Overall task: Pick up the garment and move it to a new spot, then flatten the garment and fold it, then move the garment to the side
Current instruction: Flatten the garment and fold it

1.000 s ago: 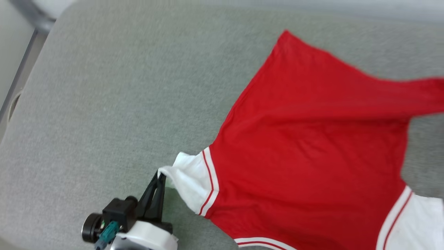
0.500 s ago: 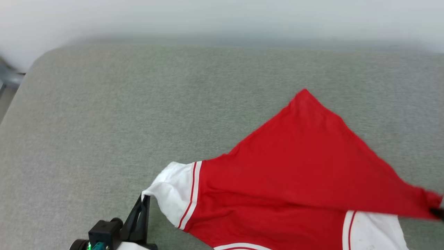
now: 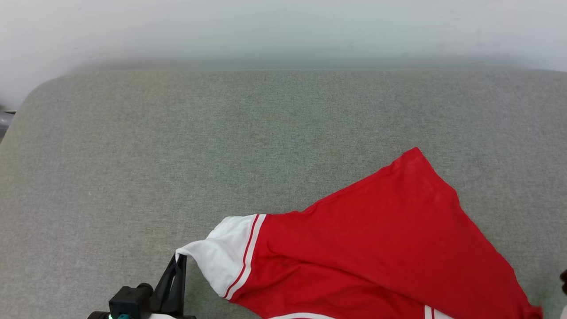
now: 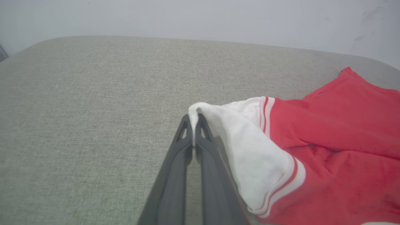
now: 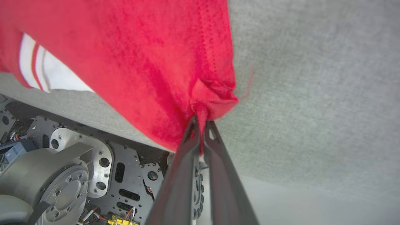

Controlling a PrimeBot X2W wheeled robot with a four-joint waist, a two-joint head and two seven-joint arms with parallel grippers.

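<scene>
While garment (image 3: 376, 248) drapes over grey cushion (image 3: 177, 155) | left pincer (image 4: 193, 120) pinches white sleeve (image 4: 250, 150) | right pincer (image 5: 201, 120) pinches red hem (image 5: 215, 93)

The garment (image 3: 376, 248) is a red jersey with white short sleeves trimmed in red-and-white stripes; it drapes rumpled over the grey cushion (image 3: 177, 146), one white sleeve (image 4: 237, 134) raised in my left gripper (image 4: 193, 123), a red hem corner (image 5: 212, 100) bunched in my right gripper (image 5: 201, 122)

No text, number, label or brand can be read here. The garment (image 3: 376, 248) lies with a plain red side showing.
</scene>
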